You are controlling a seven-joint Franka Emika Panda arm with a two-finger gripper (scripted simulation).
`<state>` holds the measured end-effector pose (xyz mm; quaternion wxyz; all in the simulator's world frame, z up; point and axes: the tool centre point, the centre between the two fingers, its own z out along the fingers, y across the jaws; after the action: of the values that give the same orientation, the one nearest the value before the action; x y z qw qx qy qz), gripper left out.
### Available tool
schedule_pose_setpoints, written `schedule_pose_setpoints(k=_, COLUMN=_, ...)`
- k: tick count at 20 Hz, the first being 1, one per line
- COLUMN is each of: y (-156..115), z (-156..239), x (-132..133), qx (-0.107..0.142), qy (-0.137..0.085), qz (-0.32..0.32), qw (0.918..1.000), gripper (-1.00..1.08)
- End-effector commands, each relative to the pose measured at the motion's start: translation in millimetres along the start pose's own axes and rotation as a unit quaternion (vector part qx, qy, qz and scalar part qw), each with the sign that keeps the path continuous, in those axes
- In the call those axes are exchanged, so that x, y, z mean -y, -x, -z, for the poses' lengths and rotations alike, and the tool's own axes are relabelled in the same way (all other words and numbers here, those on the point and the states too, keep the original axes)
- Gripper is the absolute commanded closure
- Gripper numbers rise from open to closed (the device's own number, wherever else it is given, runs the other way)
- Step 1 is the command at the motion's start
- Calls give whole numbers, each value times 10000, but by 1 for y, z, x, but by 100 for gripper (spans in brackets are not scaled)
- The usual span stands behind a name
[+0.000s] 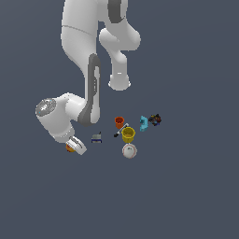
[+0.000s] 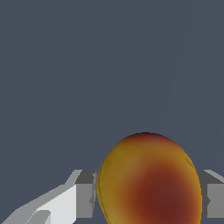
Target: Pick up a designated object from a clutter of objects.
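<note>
Claw [image 1: 72, 148] clamped on peach [image 2: 148, 179], one finger [image 2: 85, 194] on each flank. Peach sits at the arm's tip, well apart from the yellow cup [image 1: 128, 134]. Grey-blue item [image 1: 96, 138] lies between peach and that cup; ball [image 1: 129, 151] just beside it.

The white arm [image 1: 86, 56] folds down from the far side, and its wrist reaches low toward the exterior view's left. The gripper [image 2: 148, 194] points down, its two fingers [image 2: 85, 194] pressed against the peach-like fruit [image 2: 148, 179] held between them.
</note>
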<state>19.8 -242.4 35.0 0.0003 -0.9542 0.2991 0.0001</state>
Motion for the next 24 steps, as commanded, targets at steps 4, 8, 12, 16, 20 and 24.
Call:
schedule_pose_setpoints(k=4, y=0, z=-1, x=-1, qx=0, qy=3, qz=-5, qw=10000, gripper=108)
schedule_pose_setpoints(k=8, y=0, z=0, x=0, qx=-3, qy=-1, qz=0, qw=10000, gripper=108)
schedule_pose_setpoints(k=12, y=3, z=2, x=2, qx=-3, qy=-1, qz=0, qw=10000, gripper=108)
schedule_pose_setpoints(k=16, y=11, z=10, x=9, qx=-3, qy=-1, qz=0, qw=10000, gripper=108)
schedule_pose_setpoints(k=20, y=25, z=22, x=22, qx=-2, qy=-4, qz=0, qw=10000, gripper=108)
schedule_pose_setpoints(k=24, y=45, z=40, x=39, qx=-1, qy=-6, qz=0, qw=10000, gripper=108)
